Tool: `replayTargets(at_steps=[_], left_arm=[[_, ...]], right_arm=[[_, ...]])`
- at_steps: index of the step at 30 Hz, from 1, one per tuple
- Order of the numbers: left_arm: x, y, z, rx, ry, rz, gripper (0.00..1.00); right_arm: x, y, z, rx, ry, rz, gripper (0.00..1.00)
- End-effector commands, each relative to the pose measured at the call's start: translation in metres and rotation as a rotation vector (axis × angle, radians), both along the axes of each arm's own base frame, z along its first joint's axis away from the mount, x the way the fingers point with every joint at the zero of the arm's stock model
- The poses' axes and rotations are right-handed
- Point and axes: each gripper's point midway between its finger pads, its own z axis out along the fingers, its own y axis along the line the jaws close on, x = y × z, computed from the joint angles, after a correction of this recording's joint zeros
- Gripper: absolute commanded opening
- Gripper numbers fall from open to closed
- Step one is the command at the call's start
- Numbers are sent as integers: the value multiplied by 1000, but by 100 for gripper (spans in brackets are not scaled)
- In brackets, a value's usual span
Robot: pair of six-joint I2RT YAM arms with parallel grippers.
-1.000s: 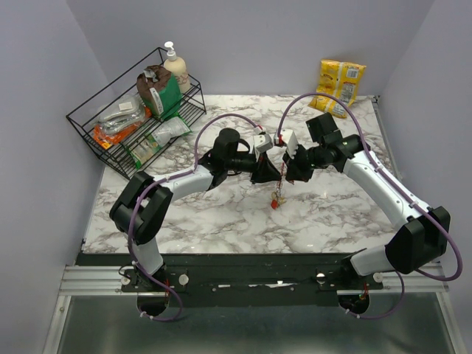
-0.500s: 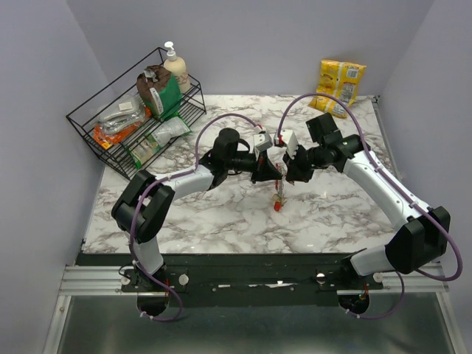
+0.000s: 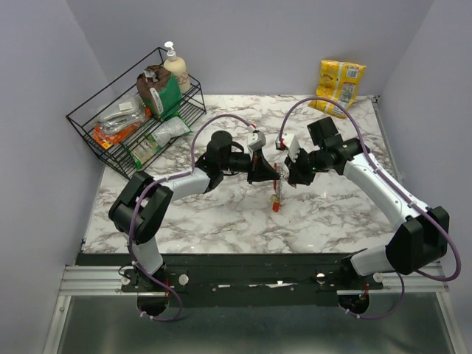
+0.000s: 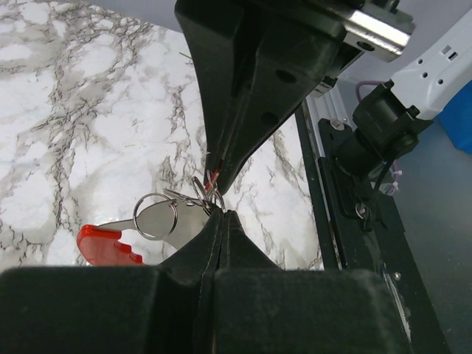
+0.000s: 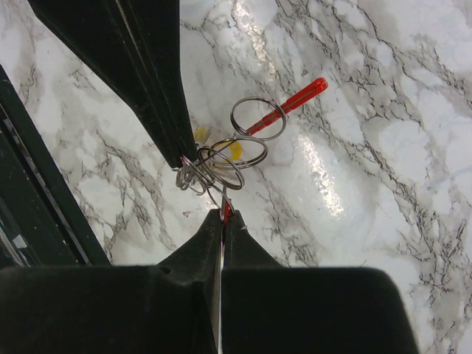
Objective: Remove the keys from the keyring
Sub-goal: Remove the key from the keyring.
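Operator: Since the earlier frame, the left gripper (image 3: 267,175) has closed its fingers and its wrist has shifted slightly left in the top view. The red key (image 3: 275,207) now hangs a little lower in frame. Confirm finger state.

Technician: On the left gripper, the fingers are pressed fully together. Their tips pinch the keyring (image 5: 210,168) at the left edge of its wire coils. On the right gripper (image 3: 285,177), the fingers are narrow. They clamp a thin wire and a red strip of the same keyring, at lower centre of the right wrist view.

Operator: Locate keyring and keys.

Technician: In the top view the keyring is at frame centre, suspended between the two gripper tips above the table (image 3: 184,221). The keys (image 3: 275,193) hang below it, with the red key lowest. Whether the red key touches the table cannot be determined.

Operator: Wrist views?

Technician: In the left wrist view the red key is at lower left. A silver key (image 4: 169,221) is just right of it, with a ring through its head. In the right wrist view the red key points to upper right, and a yellow tag (image 5: 233,150) shows behind the coils.

Operator: Other items?

Technician: A rack (image 3: 88,122) is at upper left and a bag (image 3: 338,86) at upper right. Both are well apart from the grippers.
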Motion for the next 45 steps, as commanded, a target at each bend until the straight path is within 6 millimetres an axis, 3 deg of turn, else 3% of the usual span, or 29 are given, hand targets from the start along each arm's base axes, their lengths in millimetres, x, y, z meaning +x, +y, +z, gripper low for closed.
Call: replayTargets(at_steps=[1,7,15,26,31,36,45], left_arm=[[-9,4,31,-86,-45,-31,0],[-9,3,36,-105,-32,-31,0],[-11,2,45,-149,-18,-41,0],[-10,4,41,-134,-11,-38,2],[-9,4,42,-128,-12,-46,13],[-10,4,39,-120,-10,-51,22],[-10,4,41,-116,-2,-51,23]], right_arm=[[3,-4,-8,-15,-3,-5,7],[4,0,-7,-10,-2,7,7],[-2,6,-26,-56,16,42,7],[5,-4,-17,-87,-67,4,6],[16,-14,-7,-121,-138,-40,6],[31,-23,16,-131,-235,-83,6],[34,-18,36,-103,-274,-62,6]])
